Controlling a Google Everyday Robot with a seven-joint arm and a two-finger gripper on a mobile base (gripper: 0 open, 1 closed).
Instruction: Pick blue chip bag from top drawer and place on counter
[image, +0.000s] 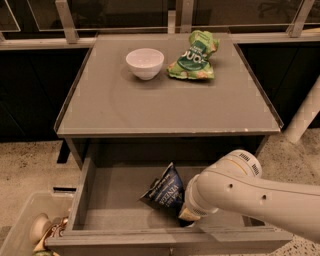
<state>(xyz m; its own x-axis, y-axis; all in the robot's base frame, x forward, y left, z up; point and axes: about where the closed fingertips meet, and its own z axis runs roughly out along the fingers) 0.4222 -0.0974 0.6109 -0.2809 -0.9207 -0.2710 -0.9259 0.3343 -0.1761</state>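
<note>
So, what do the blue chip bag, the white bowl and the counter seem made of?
The blue chip bag: likely thin foil or plastic film; sharp creases, slight sheen. The white bowl: glazed ceramic or hard plastic, smooth, glossy; unclear which. The counter: matte grey, perhaps laminate or painted metal; only dull reflections. The gripper is low in the top drawer, at the bag's right side.

The arm (250, 192) is a thick, glossy off-white tube with rounded, bulbous joints. A few small dark dots mark its shell, and a band of fine black ticks wraps the upper joint. At its end the hand (186, 215), tan and dark, sits inside the top drawer (112, 200).
</note>
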